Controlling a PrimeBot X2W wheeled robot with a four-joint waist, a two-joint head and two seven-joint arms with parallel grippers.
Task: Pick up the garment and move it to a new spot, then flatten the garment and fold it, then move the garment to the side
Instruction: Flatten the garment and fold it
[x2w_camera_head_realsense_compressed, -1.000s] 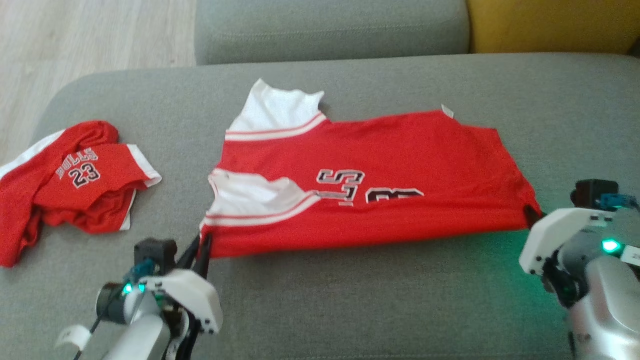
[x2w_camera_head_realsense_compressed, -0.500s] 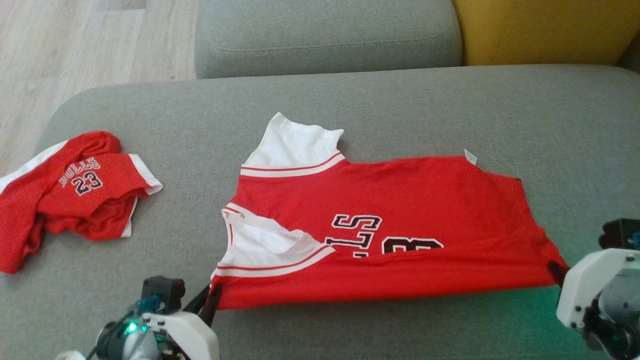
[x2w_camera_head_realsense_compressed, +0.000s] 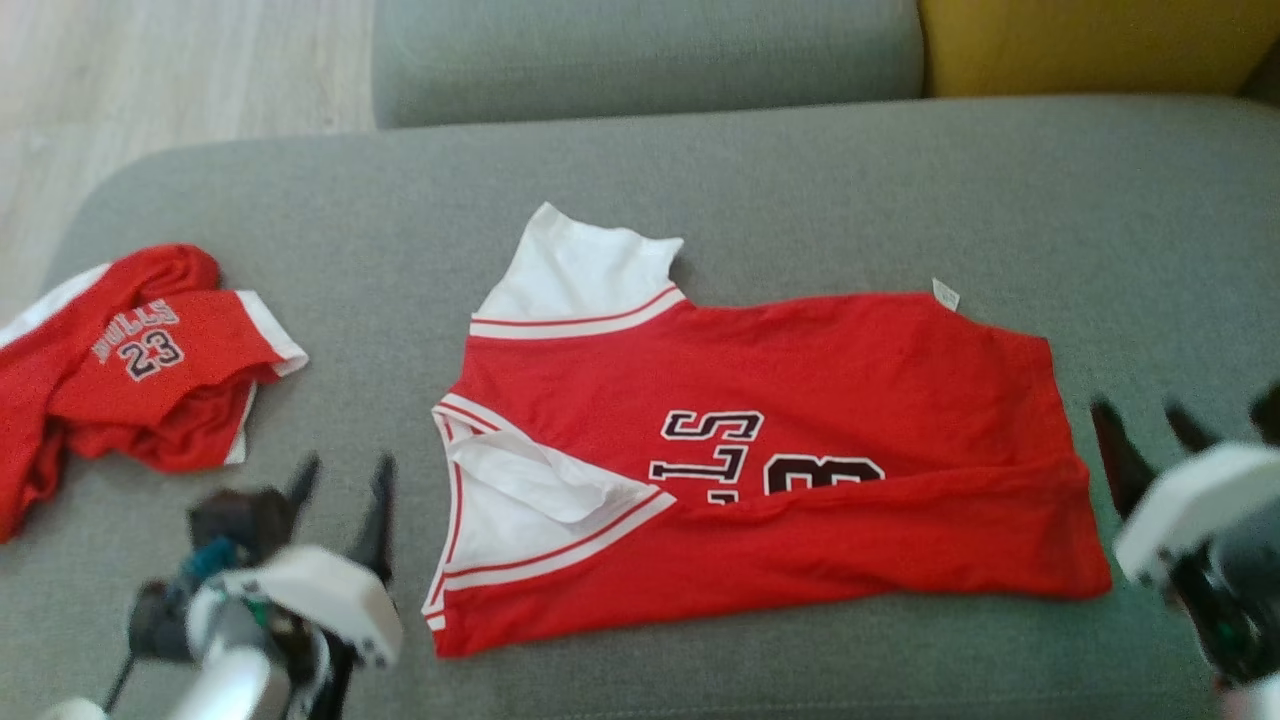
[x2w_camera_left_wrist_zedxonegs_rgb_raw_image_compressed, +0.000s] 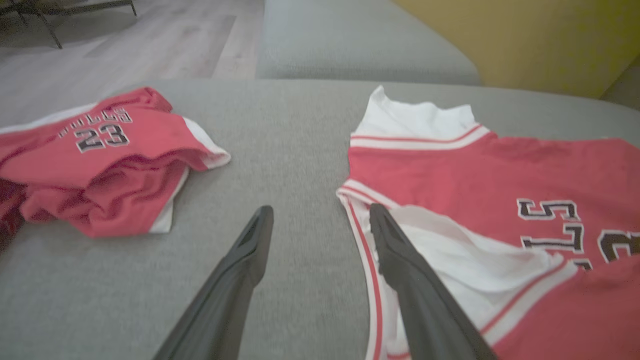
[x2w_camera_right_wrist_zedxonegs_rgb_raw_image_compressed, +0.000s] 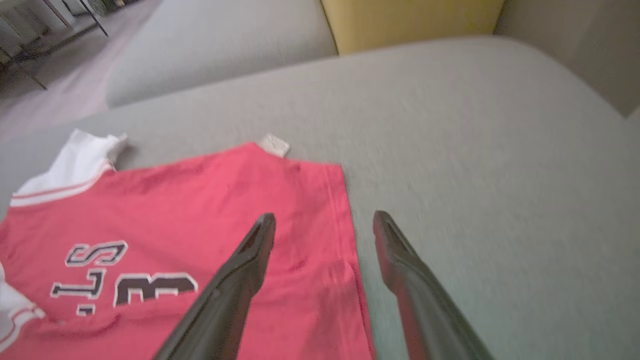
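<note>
red jersey (x2w_camera_head_realsense_compressed: 760, 450): laid sideways on the grey couch seat (x2w_camera_head_realsense_compressed: 800, 170), about the middle; neck end toward the left, hem toward the right; near long edge doubled over onto the front, hiding the lower part of the black lettering; white shoulder panels with red stripes at the left end, the nearer one creased and folded in; small white label (x2w_camera_head_realsense_compressed: 945, 293) sticking out at the far right corner; some wrinkling along the fold near the hem.

left gripper (x2w_camera_head_realsense_compressed: 347, 465): blurred in the head view, just beside the neck end, over bare seat; jaws spread wide, nothing between them; in the left wrist view one finger (x2w_camera_left_wrist_zedxonegs_rgb_raw_image_compressed: 252, 250) over grey fabric, the other (x2w_camera_left_wrist_zedxonegs_rgb_raw_image_compressed: 395, 250) over the striped white edge; contact with the cloth not determinable.

right gripper (x2w_camera_head_realsense_compressed: 1138, 410): just off the hem end, jaws likewise spread and holding nothing; in the right wrist view one finger (x2w_camera_right_wrist_zedxonegs_rgb_raw_image_compressed: 255, 250) over the red cloth, the other (x2w_camera_right_wrist_zedxonegs_rgb_raw_image_compressed: 392, 250) over bare seat, hem edge running between.

second red garment (x2w_camera_head_realsense_compressed: 130, 370): crumpled, marked 23, at the left end of the seat, well apart from the jersey.

yellow cushion (x2w_camera_head_realsense_compressed: 1080, 45) at the far right behind the seat; pale wooden floor (x2w_camera_head_realsense_compressed: 150, 70) beyond the left end.
</note>
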